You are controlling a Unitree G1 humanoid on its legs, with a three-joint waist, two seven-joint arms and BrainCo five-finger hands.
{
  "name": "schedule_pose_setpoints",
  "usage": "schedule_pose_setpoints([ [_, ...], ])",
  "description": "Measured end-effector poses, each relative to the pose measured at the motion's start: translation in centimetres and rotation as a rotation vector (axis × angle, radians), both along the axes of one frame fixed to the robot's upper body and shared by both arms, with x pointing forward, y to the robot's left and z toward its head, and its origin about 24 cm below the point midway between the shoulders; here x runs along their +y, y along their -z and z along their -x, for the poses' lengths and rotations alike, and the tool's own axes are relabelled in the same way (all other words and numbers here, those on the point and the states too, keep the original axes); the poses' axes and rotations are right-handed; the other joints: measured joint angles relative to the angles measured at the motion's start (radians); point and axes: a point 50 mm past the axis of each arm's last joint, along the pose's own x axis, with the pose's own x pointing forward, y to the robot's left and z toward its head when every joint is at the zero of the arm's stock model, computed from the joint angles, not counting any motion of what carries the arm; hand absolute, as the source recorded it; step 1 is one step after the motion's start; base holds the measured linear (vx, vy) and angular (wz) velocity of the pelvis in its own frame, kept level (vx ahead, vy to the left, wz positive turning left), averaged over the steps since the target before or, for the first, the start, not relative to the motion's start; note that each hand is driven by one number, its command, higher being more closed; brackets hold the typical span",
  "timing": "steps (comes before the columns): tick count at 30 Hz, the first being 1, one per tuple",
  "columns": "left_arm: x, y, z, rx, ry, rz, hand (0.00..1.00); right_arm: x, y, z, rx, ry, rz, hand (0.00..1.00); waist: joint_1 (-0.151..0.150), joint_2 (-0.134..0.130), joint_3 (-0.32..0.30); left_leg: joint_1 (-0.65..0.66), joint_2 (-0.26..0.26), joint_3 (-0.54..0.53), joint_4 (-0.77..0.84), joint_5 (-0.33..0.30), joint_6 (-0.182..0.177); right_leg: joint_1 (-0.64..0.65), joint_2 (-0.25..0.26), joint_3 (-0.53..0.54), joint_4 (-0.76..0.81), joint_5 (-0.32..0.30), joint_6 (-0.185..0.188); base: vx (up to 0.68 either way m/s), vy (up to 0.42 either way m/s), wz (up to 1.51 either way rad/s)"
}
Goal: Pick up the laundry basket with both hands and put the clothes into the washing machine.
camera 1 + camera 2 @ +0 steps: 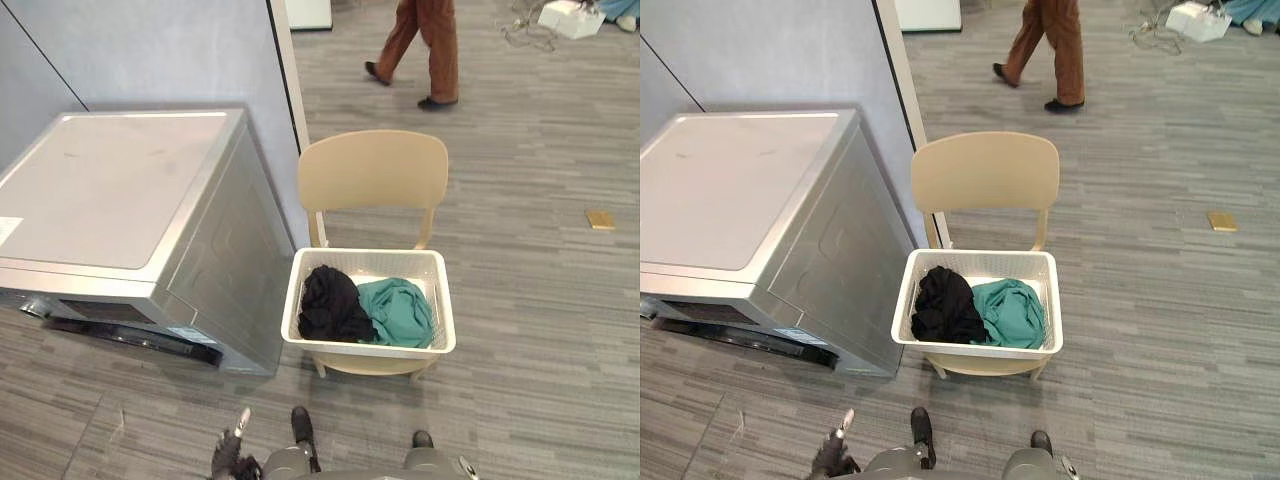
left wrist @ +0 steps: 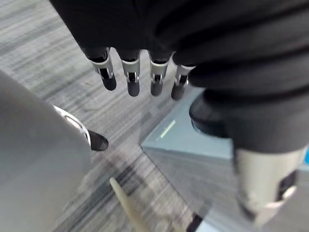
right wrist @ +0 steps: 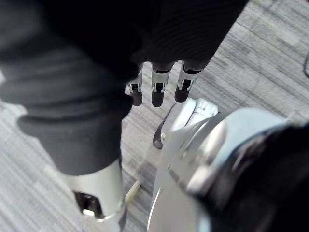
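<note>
One white laundry basket (image 1: 369, 349) is being borne on the seat of a single beige chair (image 1: 372, 170), with neither hand touching it. Two garments are being held inside: one black garment (image 1: 328, 305) on the robot's left and one green garment (image 1: 398, 312) on its right, the two touching. One silver washing machine (image 1: 110, 190) is being seen just beside the chair, to the left. The left hand (image 2: 132, 79) is being held low, near the floor (image 1: 520, 300), fingers straight and loose, nothing gripped. The right hand (image 3: 157, 89) is being held the same way, relaxed and empty. Farther back, one person (image 1: 425, 50) is being caught mid-stride, and one small tan object (image 1: 600, 219) is lying well apart to the right.
</note>
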Motion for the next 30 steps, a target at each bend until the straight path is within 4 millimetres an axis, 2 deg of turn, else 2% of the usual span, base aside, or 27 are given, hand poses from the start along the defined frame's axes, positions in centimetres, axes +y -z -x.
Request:
schedule_pose_setpoints([
  [1,0.1,0.1,0.4,0.018,-0.003,0.001,0.0,-0.1,0.1,0.7,0.023,0.024,-0.009,0.0,0.0,-0.005,-0.006,0.011,-0.006,-0.001,0.0,0.0,0.0,0.014,-0.006,-0.002,-0.001,0.0,0.001,-0.01,0.016,0.1],
  [4,0.4,0.2,0.4,0.052,0.069,-0.017,0.0,0.0,0.2,0.8,0.052,-0.032,-0.027,0.0,0.0,-0.01,-0.005,0.065,-0.015,-0.01,0.0,0.0,0.001,0.072,-0.015,-0.013,0.011,-0.011,0.002,-0.02,0.012,0.13],
  [7,0.3,0.2,0.1,0.048,0.106,-0.021,0.0,0.5,0.3,-0.2,0.044,-0.112,-0.036,0.0,-0.004,-0.021,-0.011,0.075,-0.02,-0.069,0.0,0.0,0.001,0.11,-0.017,-0.073,0.051,-0.05,-0.002,-0.07,-0.044,0.56],
  [10,0.2,0.0,-0.3,0.026,0.127,-0.025,0.0,0.0,0.1,-2.2,0.026,-0.264,-0.005,0.0,-0.001,-0.008,-0.015,0.001,-0.025,-0.173,0.001,-0.003,-0.003,0.083,-0.006,-0.17,0.119,-0.095,-0.022,-0.09,-0.083,1.43],
  [11,0.1,-0.1,-0.7,0.014,0.12,-0.024,0.0,0.1,-0.1,-3.6,0.017,-0.386,0.016,0.0,0.0,-0.007,-0.019,-0.076,-0.029,-0.218,0.0,-0.063,-0.077,0.038,-0.005,-0.24,0.175,-0.123,-0.05,-0.11,-0.107,1.9],
  [12,0.6,-0.2,-0.9,0.009,0.113,-0.036,0.0,0.2,-0.1,-4.1,0.01,-0.416,0.022,0.0,0.003,-0.055,-0.014,-0.097,-0.036,-0.21,0.009,-0.084,-0.089,0.027,-0.031,-0.263,0.189,-0.132,-0.062,-0.11,-0.069,1.87],
  [13,1.0,-0.4,-1.6,-0.009,0.101,-0.049,0.0,0.3,-0.2,-4.7,-0.004,-0.439,0.035,0.0,0.01,-0.06,-0.003,-0.11,-0.049,-0.196,0.025,-0.063,-0.037,0.02,-0.054,-0.294,0.208,-0.138,-0.058,-0.09,-0.006,1.21],
  [14,1.1,-0.5,-1.8,-0.015,0.098,-0.054,0.0,0.0,-0.5,-5.8,-0.028,-0.479,0.074,0.0,0.034,-0.045,0.009,-0.135,-0.058,-0.167,0.136,-0.03,0.039,0.01,-0.058,-0.348,0.256,-0.161,-0.054,-0.06,-0.029,1.27],
  [15,0.5,-0.3,-1.2,-0.002,0.1,-0.041,0.0,-1.1,-0.9,-6.3,-0.038,-0.492,0.116,0.0,0.038,-0.008,0.006,-0.134,-0.048,-0.16,0.133,-0.024,0.082,0.0,-0.043,-0.37,0.293,-0.183,-0.055,-0.06,-0.062,1.67],
  [16,0.4,-0.3,-1.3,0.004,0.095,-0.041,0.0,-1.2,-1.1,-7.3,-0.059,-0.497,0.128,0.0,0.024,-0.008,0.009,-0.138,-0.049,-0.115,0.101,-0.091,0.126,0.007,-0.046,-0.385,0.28,-0.187,-0.065,-0.04,-0.038,1.68],
  [17,0.7,-0.3,-1.5,-0.003,0.077,-0.05,0.0,-0.6,-1.3,-8.7,-0.097,-0.499,0.126,0.0,0.036,-0.034,0.019,-0.15,-0.042,0.001,0.135,-0.133,0.143,0.019,-0.099,-0.449,0.25,-0.136,-0.062,-0.03,0.007,1.4],
  [20,1.4,-0.2,-1.1,0.019,0.044,-0.054,0.0,-0.6,-1.5,-9.4,-0.116,-0.498,0.133,0.0,0.039,-0.056,0.026,-0.139,-0.021,0.052,0.392,-0.139,0.136,0.07,-0.168,-0.538,0.238,-0.119,-0.044,-0.02,0.004,0.92],
  [21,1.4,0.0,-0.6,0.033,0.041,-0.052,0.0,-0.7,-1.5,-9.4,-0.117,-0.494,0.133,0.0,0.028,-0.054,0.025,-0.116,0.007,0.051,0.441,-0.152,0.117,0.099,-0.173,-0.569,0.219,-0.11,-0.032,-0.04,0.051,0.93],
  [22,1.4,0.1,-0.3,0.047,0.027,-0.045,0.0,-0.5,-1.4,-9.3,-0.115,-0.488,0.125,0.0,0.021,-0.049,0.024,-0.072,0.048,0.053,0.434,-0.182,0.067,0.114,-0.17,-0.597,0.198,-0.095,-0.017,-0.02,0.083,0.75],
  [23,1.4,0.2,-0.1,0.054,0.019,-0.038,0.0,-0.4,-1.4,-9.3,-0.114,-0.483,0.121,0.0,0.02,-0.046,0.023,-0.05,0.063,0.053,0.395,-0.19,0.052,0.112,-0.164,-0.603,0.185,-0.084,-0.009,0.05,0.215,0.61],
  [24,1.1,0.4,0.2,0.067,0.008,-0.024,0.0,-0.5,-1.4,-9.6,-0.117,-0.474,0.118,0.0,0.02,-0.033,0.015,-0.008,0.064,0.048,0.27,-0.197,-0.015,0.106,-0.15,-0.619,0.158,-0.057,0.01,0.09,0.247,0.49],
  [25,1.7,0.3,-0.1,0.065,0.012,-0.035,0.0,0.1,-1.1,-9.3,-0.106,-0.449,0.088,0.0,0.018,-0.056,0.015,0.002,0.024,0.047,0.195,-0.164,-0.01,0.111,-0.148,-0.632,0.103,-0.011,0.015,0.1,0.25,0.38],
  [28,3.0,0.3,0.9,0.105,0.039,-0.06,0.0,2.6,-0.6,-9.1,-0.096,-0.47,0.011,0.0,0.026,-0.099,0.007,0.031,-0.032,0.048,0.144,-0.155,-0.001,0.151,-0.158,-0.623,-0.005,0.068,0.019,0.07,0.183,0.12],
  [29,3.1,0.3,1.0,0.116,0.061,-0.065,0.0,3.0,-0.5,-9.2,-0.097,-0.492,0.004,0.0,0.028,-0.11,0.0,0.052,-0.046,0.051,0.136,-0.155,-0.001,0.171,-0.169,-0.615,-0.018,0.083,0.02,0.05,0.156,-0.02],
  [30,3.1,0.3,0.8,0.112,0.094,-0.068,0.0,3.4,-0.6,-9.5,-0.104,-0.526,0.002,0.0,0.029,-0.11,-0.004,0.065,-0.061,0.054,0.138,-0.156,0.0,0.18,-0.183,-0.6,-0.019,0.093,0.024,0.02,0.115,-0.08],
])
